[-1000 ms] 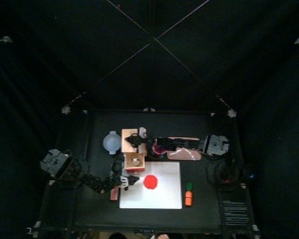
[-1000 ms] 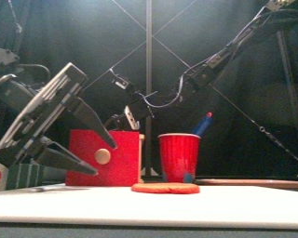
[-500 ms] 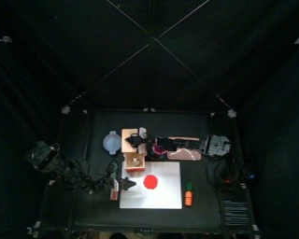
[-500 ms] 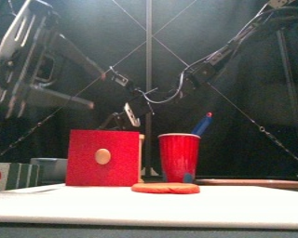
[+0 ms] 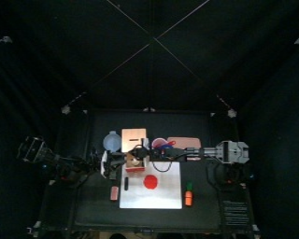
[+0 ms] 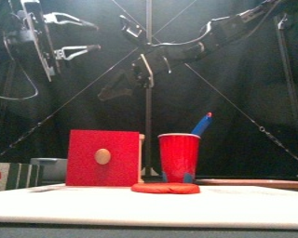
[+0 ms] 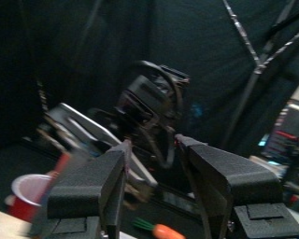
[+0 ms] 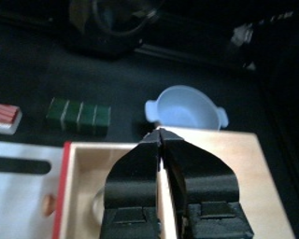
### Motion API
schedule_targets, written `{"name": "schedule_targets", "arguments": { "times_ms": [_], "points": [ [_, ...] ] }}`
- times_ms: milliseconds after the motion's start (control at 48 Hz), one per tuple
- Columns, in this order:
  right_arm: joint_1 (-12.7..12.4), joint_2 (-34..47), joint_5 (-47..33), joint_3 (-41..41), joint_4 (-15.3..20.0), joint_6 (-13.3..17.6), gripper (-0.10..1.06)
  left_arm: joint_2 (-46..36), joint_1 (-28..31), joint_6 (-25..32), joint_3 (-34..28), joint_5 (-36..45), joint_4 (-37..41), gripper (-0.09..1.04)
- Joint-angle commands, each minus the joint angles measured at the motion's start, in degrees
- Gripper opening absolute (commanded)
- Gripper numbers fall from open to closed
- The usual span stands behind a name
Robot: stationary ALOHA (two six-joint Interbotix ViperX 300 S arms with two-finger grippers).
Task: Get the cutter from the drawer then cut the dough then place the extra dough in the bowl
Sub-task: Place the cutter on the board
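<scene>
The red dough disc [image 5: 149,182] lies flat on the white board [image 5: 167,200], in front of the red cup [image 6: 179,156]. To their left stands the wooden box [image 8: 202,177], its red drawer front [image 6: 104,158] facing forward. The blue-grey bowl [image 8: 187,105] sits just past the box. My right gripper [image 8: 159,140] hangs above the box, jaws pressed together with nothing seen between them. My left gripper [image 6: 92,34] is raised high at the left, open and empty. I cannot make out the cutter.
The cup holds a blue toy knife [image 6: 204,123]. A dark green sushi roll [image 8: 79,114] and a red-and-white toy [image 8: 3,114] lie beside the bowl. An orange toy [image 5: 187,197] rests just off the board's right edge.
My left gripper has risen from in front of the drawer to high at the left. The right arm has swung up and forward over the box.
</scene>
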Motion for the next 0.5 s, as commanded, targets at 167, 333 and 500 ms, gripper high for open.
{"name": "schedule_targets", "arguments": {
  "times_ms": [167,333,500],
  "points": [
    [1.58,-4.13,4.13,4.39,6.24,0.26,0.37,-0.7,9.58,11.69,-0.18,2.55,10.9,0.8],
    [1.32,-2.81,4.66,3.78,9.23,0.26,0.65,-2.11,11.95,14.5,-1.14,10.2,14.5,0.8],
    [1.23,-0.18,6.33,2.02,10.02,0.18,0.81,-7.91,14.24,14.68,-1.76,27.42,14.77,0.8]
  ]
}}
